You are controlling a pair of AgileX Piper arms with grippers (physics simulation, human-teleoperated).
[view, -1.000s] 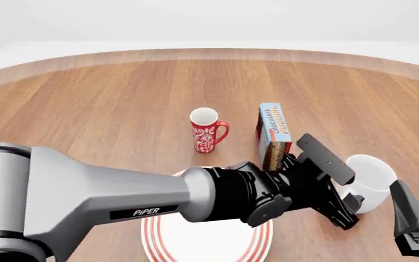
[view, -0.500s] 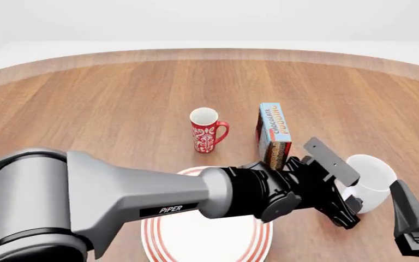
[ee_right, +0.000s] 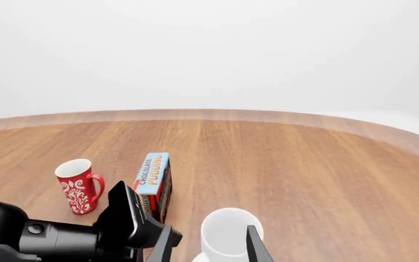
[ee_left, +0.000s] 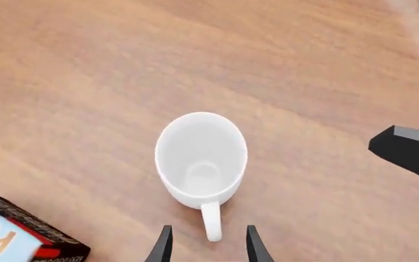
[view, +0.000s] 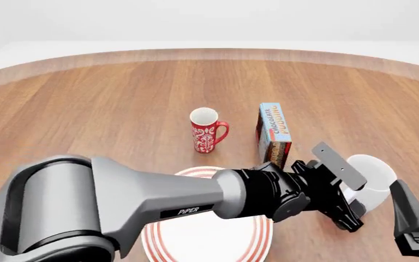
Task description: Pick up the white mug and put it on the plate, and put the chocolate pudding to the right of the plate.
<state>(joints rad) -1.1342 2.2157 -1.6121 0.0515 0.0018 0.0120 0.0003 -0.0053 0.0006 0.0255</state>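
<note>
White and shiny, the white mug [view: 373, 183] stands upright on the wooden table [view: 107, 109] at the lower right of the front view. We reach our left arm across the low middle of that picture, over the plate [view: 208, 240], and our left gripper [view: 338, 185] is right at the mug, covering part of its near side. In the left wrist view the mug [ee_left: 201, 161] sits in the middle, open and empty, and its handle [ee_left: 211, 221] points toward the gap between the two spread fingertips [ee_left: 162, 248]. The fingers are apart and hold nothing.

The chocolate pudding [view: 274, 136] stands upright just beside the gripper, a little higher in the front view. The red mug [view: 207, 130] stands to the left of the carton, apart from it.

Our right gripper [view: 413, 221] waits at the lower right corner of the front view, near the white mug. In the right wrist view its two fingertips [ee_right: 253, 245] are spread with nothing between them, and the white mug [ee_right: 228, 237] lies just beyond them.
</note>
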